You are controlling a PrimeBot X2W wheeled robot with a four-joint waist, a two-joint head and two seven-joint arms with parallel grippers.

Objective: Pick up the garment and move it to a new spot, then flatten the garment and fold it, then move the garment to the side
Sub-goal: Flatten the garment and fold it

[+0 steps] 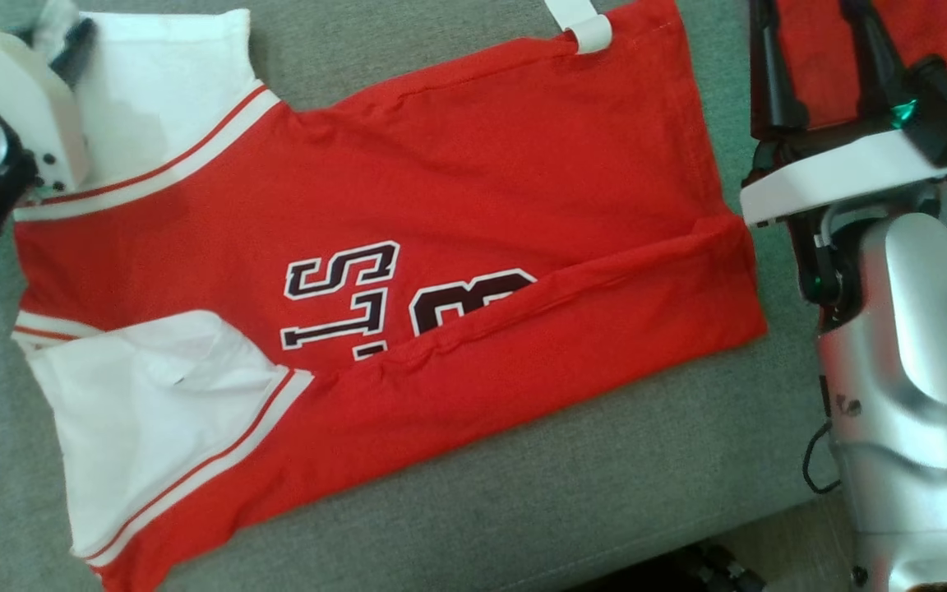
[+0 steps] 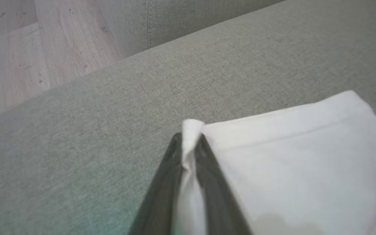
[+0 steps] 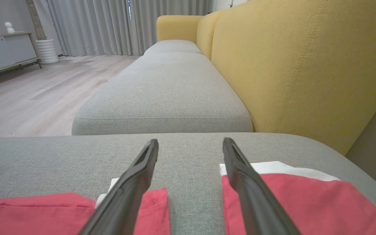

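The garment (image 1: 457, 189) is lying spread across the grey sofa seat (image 1: 605, 493), a red jersey with white sleeves and dark, white-outlined lettering on its chest. Its near long side is lying turned over onto the body, and that flap is covering part of the lettering. One white sleeve (image 1: 153, 411) is pointing toward the seat's near left corner, and the other sleeve (image 1: 161, 90) is reaching toward the far left.

On that far sleeve the left gripper (image 2: 189, 137) is working. In the left wrist view its jaws are pinching together on the hem of the white cloth, with a small fold of fabric poking up between the dark fingers (image 2: 171, 169). The grip is sitting right at the sleeve's corner, and beyond it the seat's edge is giving way to the pale wooden floor (image 2: 28, 49).

Over at the right end of the seat, the right gripper (image 3: 190, 145) is hovering with its jaws wide apart, holding nothing. Below its left finger (image 3: 132, 186) the jersey's red hem corner is showing. Below the other finger a second red cloth (image 3: 305, 202) with a white edge is lying on the seat, and a strip of bare grey is separating the two. The yellow sofa back (image 3: 289, 65) is rising at the seat's far right side.
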